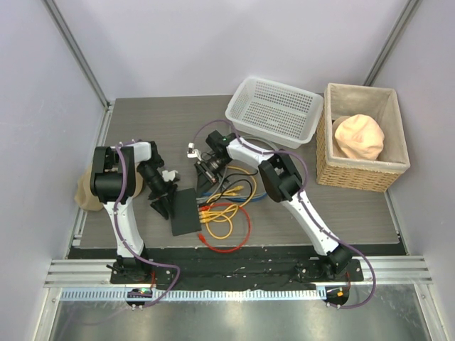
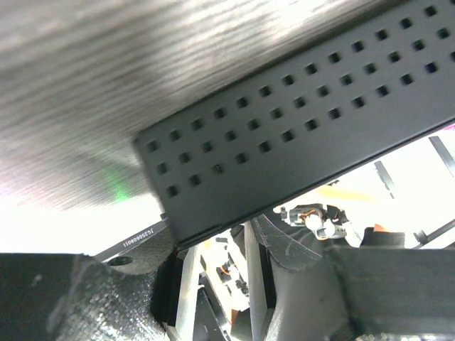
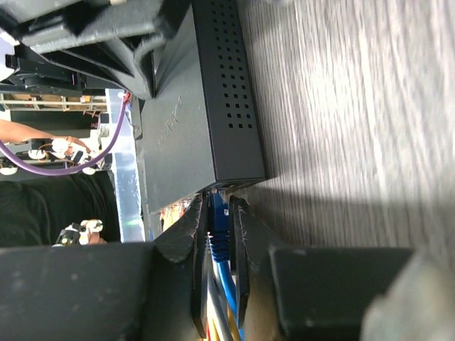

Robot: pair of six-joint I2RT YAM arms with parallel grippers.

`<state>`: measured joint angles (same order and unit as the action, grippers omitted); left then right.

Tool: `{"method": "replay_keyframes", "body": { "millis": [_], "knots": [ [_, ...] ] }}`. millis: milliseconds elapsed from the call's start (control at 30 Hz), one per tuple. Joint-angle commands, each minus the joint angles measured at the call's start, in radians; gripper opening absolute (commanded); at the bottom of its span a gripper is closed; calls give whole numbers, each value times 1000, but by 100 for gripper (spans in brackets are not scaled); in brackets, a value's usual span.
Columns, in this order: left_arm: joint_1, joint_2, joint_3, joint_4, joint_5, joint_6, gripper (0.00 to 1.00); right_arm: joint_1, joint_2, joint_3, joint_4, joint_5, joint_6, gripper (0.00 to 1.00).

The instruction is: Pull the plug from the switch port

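The switch (image 1: 186, 213) is a flat matte-black box lying on the table between the arms, with several coloured cables plugged into its right edge. In the right wrist view the switch (image 3: 192, 128) is just ahead of my right gripper (image 3: 220, 202). That gripper is closed on a blue plug (image 3: 218, 231) that sits in a port at the switch's corner. My right gripper (image 1: 205, 172) is at the switch's far end. My left gripper (image 1: 165, 201) rests against the switch's left side. Its jaws (image 2: 217, 249) stand slightly apart with nothing between them, under the perforated wall (image 2: 298, 135).
Yellow, red and orange cables (image 1: 227, 213) loop on the table right of the switch. A white mesh basket (image 1: 274, 110) stands at the back. A wicker basket (image 1: 359, 177) holding a peach cloth lump (image 1: 359, 136) is at the right. A tan object (image 1: 87, 192) lies at the left edge.
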<state>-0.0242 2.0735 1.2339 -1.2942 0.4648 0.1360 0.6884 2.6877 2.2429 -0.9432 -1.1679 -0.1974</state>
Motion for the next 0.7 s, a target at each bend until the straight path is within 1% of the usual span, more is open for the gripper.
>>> {"method": "replay_keyframes", "body": {
  "millis": [0, 33, 100, 133, 167, 200, 233, 267, 300, 333, 400, 433, 467, 567, 600, 633, 667],
  "knots": [
    [6, 37, 7, 216, -91, -19, 33, -35, -98, -166, 108, 168, -7, 2],
    [6, 36, 7, 217, -87, -21, 33, -35, -110, -180, 171, 175, 9, 2],
    [6, 33, 7, 220, -83, -22, 33, -35, -88, -143, 182, 182, 12, 2],
    [4, 34, 7, 220, -78, -26, 33, -35, -53, -88, 103, 185, -16, 2],
    [3, 34, 7, 220, -77, -26, 33, -35, -17, 55, 45, 182, -39, 1],
    [3, 34, 7, 222, -77, -27, 33, -35, 79, 148, -97, 177, -65, 2],
    [1, 31, 6, 222, -75, -27, 33, -35, 116, 237, -147, 183, -103, 2],
    [1, 31, 4, 222, -71, -27, 33, -35, 123, 271, -157, 201, -111, 1],
    [0, 31, 3, 223, -74, -29, 33, -35, 75, 224, -97, 226, -111, 2],
    [-2, 30, 3, 223, -71, -29, 33, -36, 45, 99, -56, 273, -100, 1],
    [-2, 33, 1, 223, -72, -29, 33, -36, -20, -15, 47, 332, -64, 2],
    [-3, 34, 4, 222, -71, -29, 33, -41, -82, -69, 84, 377, -45, 1],
    [-3, 36, 4, 222, -69, -27, 33, -43, -106, -162, 118, 387, -5, 1],
    [-3, 37, 4, 222, -68, -27, 33, -55, -166, -267, 211, 404, 71, 1],
    [-3, 37, 6, 222, -66, -27, 33, -56, -169, -270, 233, 393, 100, 2],
    [-3, 37, 4, 220, -66, -29, 33, -58, -148, -232, 222, 357, 95, 1],
    [-3, 36, 3, 220, -64, -29, 33, -56, -114, -176, 177, 256, 17, 1]
  ]
}}
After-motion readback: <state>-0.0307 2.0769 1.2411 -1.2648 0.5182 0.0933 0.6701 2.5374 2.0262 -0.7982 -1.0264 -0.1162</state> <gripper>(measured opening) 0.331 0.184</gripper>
